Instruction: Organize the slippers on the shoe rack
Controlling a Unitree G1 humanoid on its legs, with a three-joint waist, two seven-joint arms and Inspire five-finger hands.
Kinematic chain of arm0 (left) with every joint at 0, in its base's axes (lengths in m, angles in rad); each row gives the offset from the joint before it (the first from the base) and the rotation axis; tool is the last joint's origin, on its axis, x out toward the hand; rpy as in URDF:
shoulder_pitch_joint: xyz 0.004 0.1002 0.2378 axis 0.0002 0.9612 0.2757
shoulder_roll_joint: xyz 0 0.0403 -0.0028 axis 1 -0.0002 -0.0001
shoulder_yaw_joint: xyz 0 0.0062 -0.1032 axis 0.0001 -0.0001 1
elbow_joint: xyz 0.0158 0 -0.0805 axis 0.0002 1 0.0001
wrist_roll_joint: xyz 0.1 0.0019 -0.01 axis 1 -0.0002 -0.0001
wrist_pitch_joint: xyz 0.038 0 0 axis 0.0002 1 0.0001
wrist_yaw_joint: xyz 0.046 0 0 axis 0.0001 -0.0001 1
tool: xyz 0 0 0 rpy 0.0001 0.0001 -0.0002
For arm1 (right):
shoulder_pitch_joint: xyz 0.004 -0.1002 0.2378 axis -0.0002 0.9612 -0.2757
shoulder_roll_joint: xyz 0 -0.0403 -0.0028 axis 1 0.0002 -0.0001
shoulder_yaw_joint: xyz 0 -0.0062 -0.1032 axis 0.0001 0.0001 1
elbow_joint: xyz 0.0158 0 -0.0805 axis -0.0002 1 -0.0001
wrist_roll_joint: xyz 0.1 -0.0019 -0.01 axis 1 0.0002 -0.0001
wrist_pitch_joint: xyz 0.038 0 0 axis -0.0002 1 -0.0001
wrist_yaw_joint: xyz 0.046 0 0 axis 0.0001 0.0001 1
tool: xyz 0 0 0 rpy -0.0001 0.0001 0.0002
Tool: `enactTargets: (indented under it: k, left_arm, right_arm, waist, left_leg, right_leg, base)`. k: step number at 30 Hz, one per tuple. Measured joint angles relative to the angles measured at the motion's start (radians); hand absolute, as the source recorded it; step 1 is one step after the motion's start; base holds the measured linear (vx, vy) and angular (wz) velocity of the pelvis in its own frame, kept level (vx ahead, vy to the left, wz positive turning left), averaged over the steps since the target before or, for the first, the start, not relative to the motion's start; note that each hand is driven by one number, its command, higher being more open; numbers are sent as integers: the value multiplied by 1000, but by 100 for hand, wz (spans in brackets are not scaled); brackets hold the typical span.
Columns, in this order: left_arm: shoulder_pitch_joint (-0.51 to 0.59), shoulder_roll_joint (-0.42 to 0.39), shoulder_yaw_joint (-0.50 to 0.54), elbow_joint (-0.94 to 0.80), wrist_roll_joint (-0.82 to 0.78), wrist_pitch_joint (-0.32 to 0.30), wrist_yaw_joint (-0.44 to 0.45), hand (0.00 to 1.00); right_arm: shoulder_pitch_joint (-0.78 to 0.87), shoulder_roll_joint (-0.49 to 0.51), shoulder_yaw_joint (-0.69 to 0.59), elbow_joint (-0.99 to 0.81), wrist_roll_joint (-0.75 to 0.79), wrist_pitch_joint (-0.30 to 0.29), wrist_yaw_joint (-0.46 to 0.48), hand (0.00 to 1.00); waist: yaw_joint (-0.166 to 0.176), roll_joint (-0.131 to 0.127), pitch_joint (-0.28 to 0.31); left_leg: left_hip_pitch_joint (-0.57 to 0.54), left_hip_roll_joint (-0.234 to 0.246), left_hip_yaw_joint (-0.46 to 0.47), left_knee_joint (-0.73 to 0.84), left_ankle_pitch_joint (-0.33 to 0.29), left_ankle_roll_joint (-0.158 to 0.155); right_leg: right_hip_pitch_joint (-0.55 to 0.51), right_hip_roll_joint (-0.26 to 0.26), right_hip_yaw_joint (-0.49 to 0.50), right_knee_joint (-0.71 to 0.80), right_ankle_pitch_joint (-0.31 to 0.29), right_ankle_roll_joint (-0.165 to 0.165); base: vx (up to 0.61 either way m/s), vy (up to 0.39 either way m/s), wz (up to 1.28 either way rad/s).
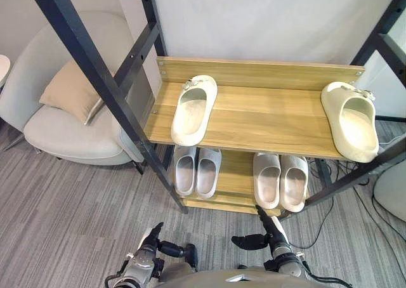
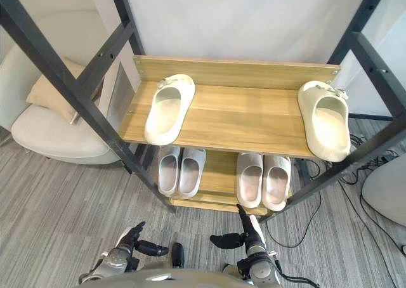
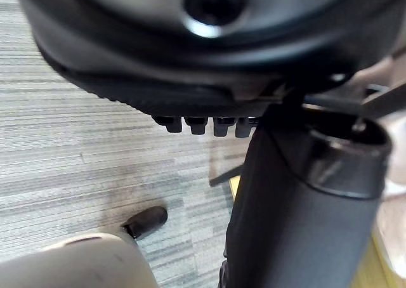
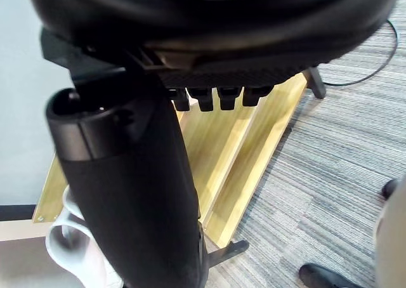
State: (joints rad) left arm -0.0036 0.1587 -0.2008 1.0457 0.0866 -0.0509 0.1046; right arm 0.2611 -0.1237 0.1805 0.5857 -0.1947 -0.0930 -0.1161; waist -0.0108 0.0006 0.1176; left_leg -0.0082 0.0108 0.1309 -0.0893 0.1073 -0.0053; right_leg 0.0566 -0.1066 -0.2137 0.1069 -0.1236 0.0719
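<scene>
Cream slippers sit well apart on the shoe rack's top shelf (image 1: 266, 120): the left cream slipper (image 1: 193, 109) near its left end, the right cream slipper (image 1: 350, 120) at its right end. Two grey pairs (image 1: 196, 170) lie side by side on the lower shelf (image 1: 236, 174). The slippers look like moulded foam, so probably light, springy, unbreakable and a little slick. The arched upper band, or the side wall at mid-length, seems the surest hold. The left hand (image 1: 166, 247) and right hand (image 1: 271, 236) hang low on the near side of the rack. Their fingers are loosely spread and hold nothing, well short of either cream slipper.
</scene>
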Motion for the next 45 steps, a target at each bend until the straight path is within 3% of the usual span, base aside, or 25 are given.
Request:
enactTargets:
  k: [4,8,11,15,20,27,32,45]
  left_arm:
    - [90,-17,-102,-200,-37,-32,-27,100]
    - [100,-27,-133,-209,-36,-49,-53,100]
    - [115,-5,-189,-256,-42,-49,-65,100]
    - [158,49,-289,-444,-89,-50,-113,100]
    - [151,68,-418,-650,-180,-61,-172,100]
    - [116,72,-601,-808,-258,-83,-250,100]
    - [111,72,-622,-869,-318,-83,-258,100]
    - [37,90,-607,-1192,-451,-108,-147,100]
  right_arm:
    - [-10,12,-37,32,1,2,0,100]
    - [-34,17,-82,84,3,1,-5,100]
    - [-54,16,-89,127,19,0,-10,100]
    - [-73,19,-126,182,43,-6,-11,100]
    - [-96,15,-159,237,43,-6,-10,100]
    - [-116,-6,-161,283,43,-9,-4,100]
    - [-117,-11,-160,285,43,-9,-4,100]
    - [-170,-6,-90,371,45,-1,-22,100]
  waist:
    - [1,1,0]
    - [0,10,2]
    - [1,16,1]
    - [3,17,1]
    - [3,20,-1]
    - [0,39,-9]
    - [-1,42,-11]
    - [12,33,-20]
  left_leg:
    - [-3,-5,-5,-4,2,-1]
    - [-4,-11,-18,-4,-1,3]
    - [-6,-12,-18,-4,1,1]
    - [-4,-16,-26,1,2,7]
    - [19,-21,-45,1,1,6]
    - [36,-12,-53,-4,-2,1]
    - [40,-8,-54,-4,-3,0]
    - [47,-16,-68,-4,-2,2]
  right_leg:
    - [9,0,0,-25,17,4]
    - [17,-1,-7,-30,18,7]
    - [18,-1,-7,-38,18,7]
    - [34,1,-16,-60,22,5]
    - [75,3,-32,-85,20,2]
    - [89,11,-31,-79,13,-8]
    - [90,12,-29,-76,12,-9]
    - [108,3,-47,-82,15,-3]
  base:
    - [-109,38,0]
    - [-32,17,10]
    - [12,-2,1]
    - [60,-20,5]
    - [55,-40,6]
    - [-25,-13,-1]
    - [-31,-2,-1]
    - [-10,1,3]
